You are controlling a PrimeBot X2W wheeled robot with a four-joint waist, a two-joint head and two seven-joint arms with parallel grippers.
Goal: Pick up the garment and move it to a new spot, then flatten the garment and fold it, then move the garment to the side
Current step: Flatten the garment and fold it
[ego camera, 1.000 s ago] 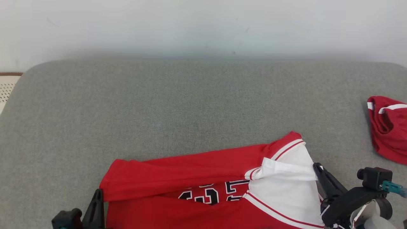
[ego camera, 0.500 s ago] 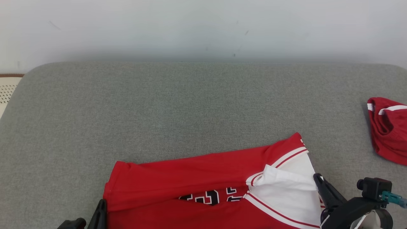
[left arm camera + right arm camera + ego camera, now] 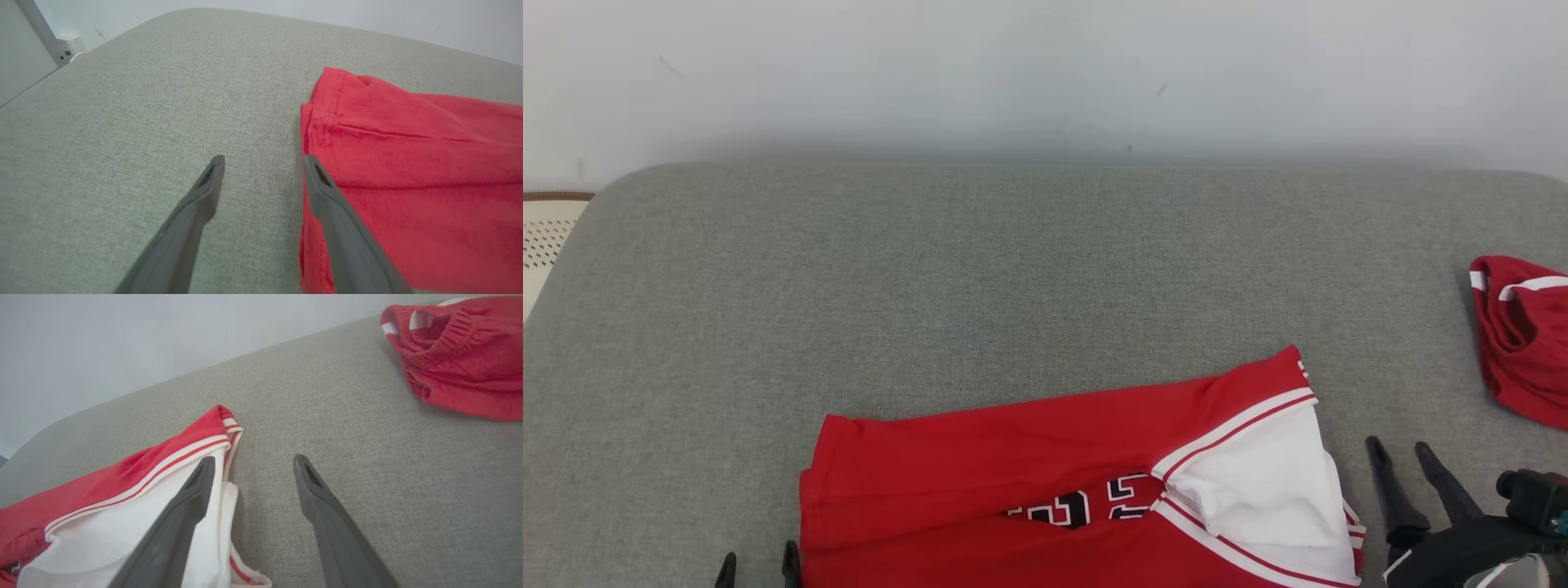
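Head view, garment: A red basketball jersey with a white panel and striped trim (image 3: 1013, 457) lies at the near edge of the grey fabric cushion (image 3: 1013, 269). Its far half is laid over its near half, and black-and-white numbers peek out from under the fold. I judge the fold half made.
Head view, left gripper (image 3: 757, 565): Two dark fingertips stand apart just beside the jersey's left end, with nothing between them.
Head view, right gripper (image 3: 1400, 451): The fingers are spread and empty, just beside the white panel. I read the two grippers as flanking the ends because the fold runs between them.
Head view, spare cloth: A bunched red garment with white bands (image 3: 1523, 343) sits well apart at the right edge.
Left wrist view, hand: The jaws are wide and empty. One finger lies along the red hem; I cannot tell if it touches.
Right wrist view, hand: The jaws are wide and empty. One finger crosses in front of the white panel, the other is over bare cushion.
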